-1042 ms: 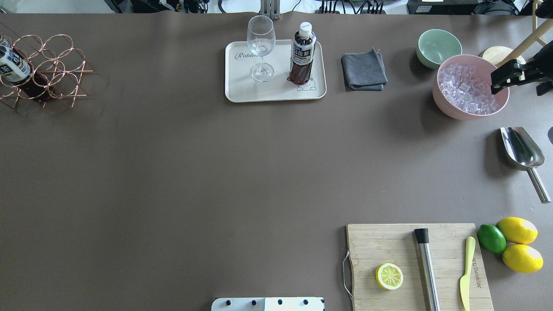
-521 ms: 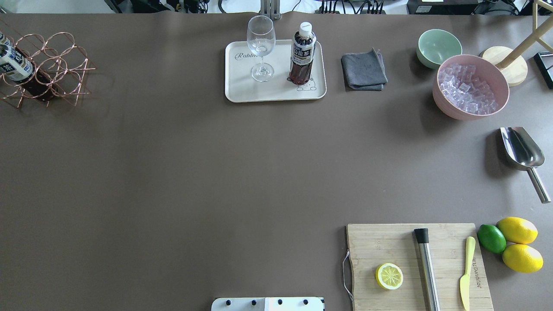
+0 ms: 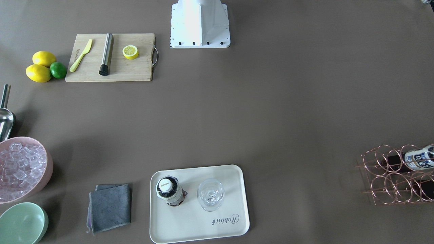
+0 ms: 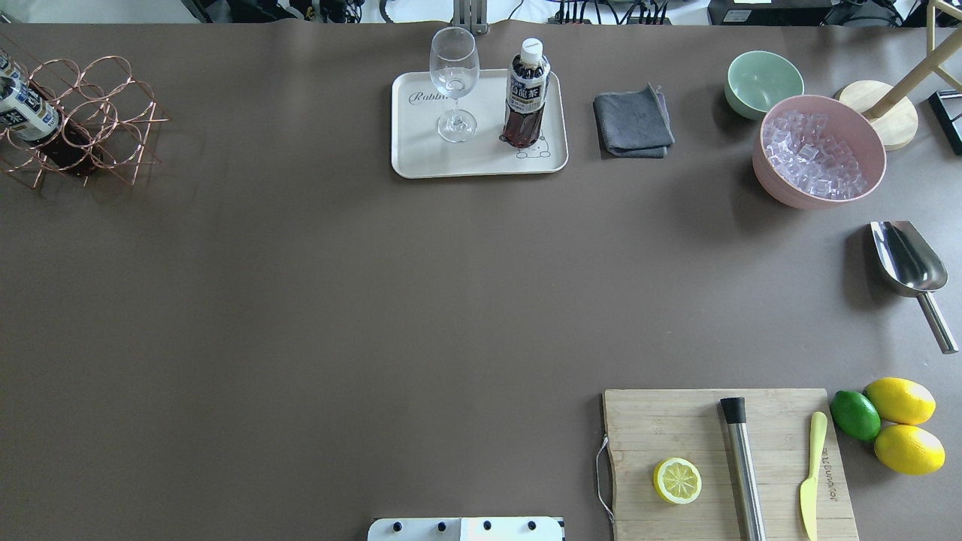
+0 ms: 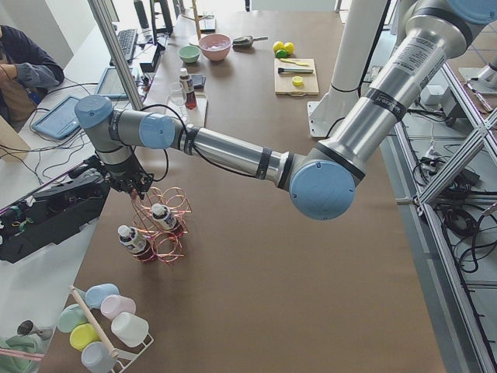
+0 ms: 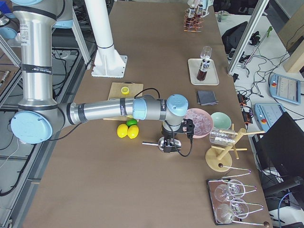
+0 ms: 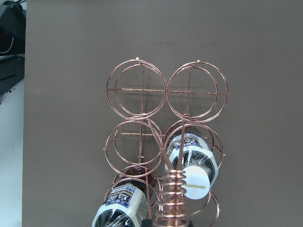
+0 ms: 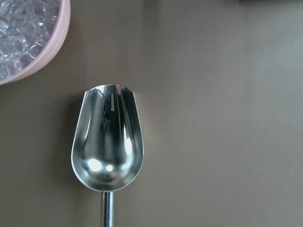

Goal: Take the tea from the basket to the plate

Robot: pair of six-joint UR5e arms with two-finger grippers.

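One tea [image 4: 526,94] stands upright on the plate [image 4: 421,161] at the table's far middle, just right of a stemmed glass [image 4: 454,83]. Two more bottles [image 7: 189,161] stand in the basket [image 4: 98,128] at the far left edge. The left gripper [image 5: 137,188] sits at the top of the basket's coiled handle [image 7: 173,194]; it is clenched on it. The right gripper [image 6: 167,146] hovers over a steel scoop [image 8: 107,146] at the right, and its jaws are wide open

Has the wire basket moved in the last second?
Yes, the basket slid slightly rightward in the overhead view, toward the plate, which stayed put.
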